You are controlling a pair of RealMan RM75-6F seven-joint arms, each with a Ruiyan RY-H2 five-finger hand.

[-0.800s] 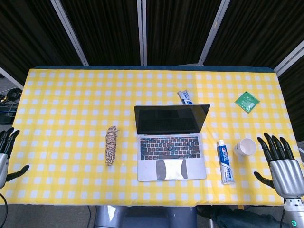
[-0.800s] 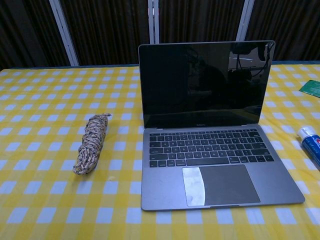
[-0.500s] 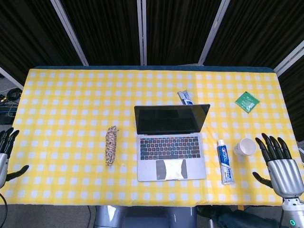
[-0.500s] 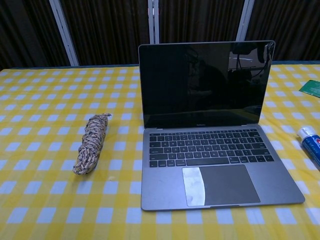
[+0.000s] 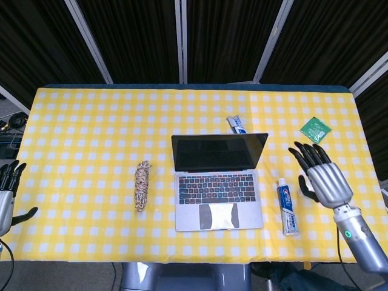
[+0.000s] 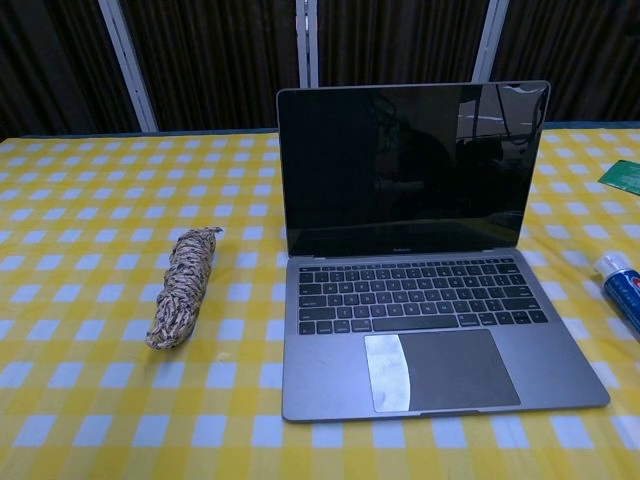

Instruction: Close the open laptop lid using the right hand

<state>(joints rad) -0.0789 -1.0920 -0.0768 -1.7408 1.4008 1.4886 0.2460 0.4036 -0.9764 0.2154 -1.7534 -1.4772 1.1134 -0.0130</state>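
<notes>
Yellow-check surface (image 5: 91,121), laptop (image 5: 218,182) mid-front, lid (image 5: 219,151) upright, screen facing robot, hinge axis running left-right. Right hand (image 5: 321,176) hovers to the laptop's right, fingers spread, holding nothing; lid's top edge lies to its left and a bit beyond. Toothpaste tube (image 5: 287,206) sits between hand and laptop. Left hand (image 5: 7,194) far off at the edge, released. Right hand clearly nearer.

Rope bundle (image 5: 142,185) left of laptop (image 5: 217,190), toothpaste tube (image 5: 288,207) right.
</notes>
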